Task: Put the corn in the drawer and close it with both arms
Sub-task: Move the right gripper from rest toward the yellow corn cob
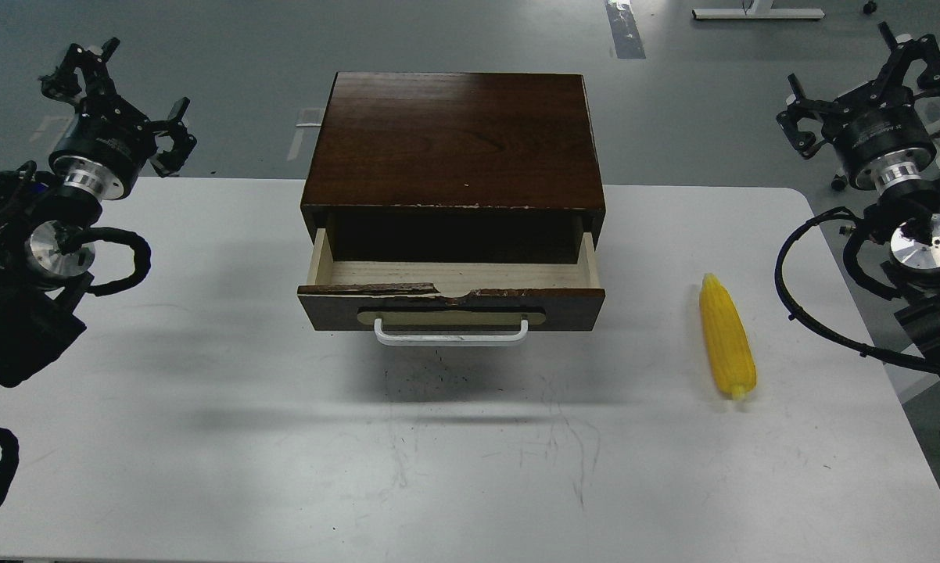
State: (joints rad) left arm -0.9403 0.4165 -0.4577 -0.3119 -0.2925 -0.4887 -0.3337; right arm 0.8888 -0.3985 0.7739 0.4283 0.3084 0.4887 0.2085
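The yellow corn (726, 336) lies on the white table (204, 438), to the right of the cabinet, its pointed end away from me. The drawer (451, 306) of the dark wooden cabinet (454, 141) is pulled open and its pale inside holds nothing. A white bar handle (451, 336) runs across its chipped front. My left gripper (114, 98) hovers open at the far left, well clear of the cabinet. At the far right, my right gripper (865, 86) is raised and open, beyond the corn and empty.
The table's right edge runs just right of the corn. Grey floor lies behind the table, with a white stand base (755, 12) at the top right. Black cables (822, 313) loop off both arms near the table's sides.
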